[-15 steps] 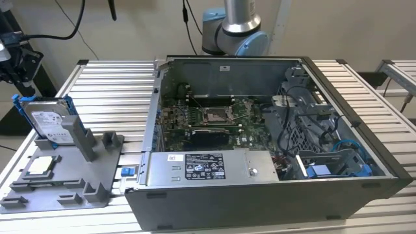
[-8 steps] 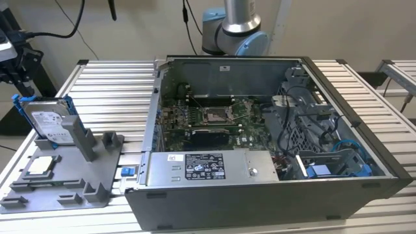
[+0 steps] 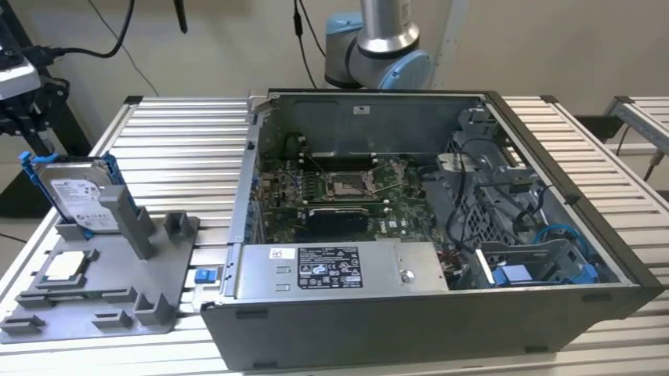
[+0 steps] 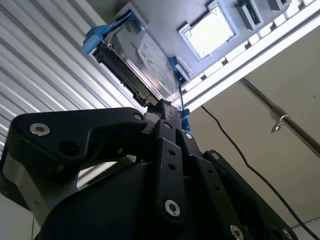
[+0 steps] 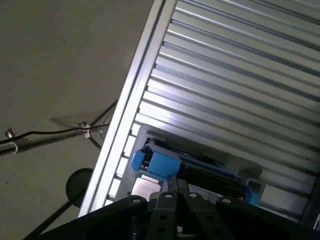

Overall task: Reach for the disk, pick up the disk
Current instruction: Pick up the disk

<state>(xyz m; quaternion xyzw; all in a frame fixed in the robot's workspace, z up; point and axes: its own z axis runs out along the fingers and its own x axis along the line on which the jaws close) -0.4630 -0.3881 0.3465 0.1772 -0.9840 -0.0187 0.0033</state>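
my hand [image 4: 163,112] just by the top edge of the disk [image 3: 81,196], disk standing upright in grey holder [image 3: 157,258] on the desk [image 3: 178,149], open or closed I cannot tell

This looks like a robotics lab or test workshop. The bench [image 3: 178,133] is made of ribbed aluminium slats, and a robot arm [image 3: 377,47] rises at its back edge. A computer case [image 3: 418,321] lies open with its circuit board bare. A grey holder [image 3: 125,305] (all slots and posts) has the disk [image 3: 78,196] standing in it. Cables [image 3: 115,39] hang down a plain wall [image 3: 230,47].
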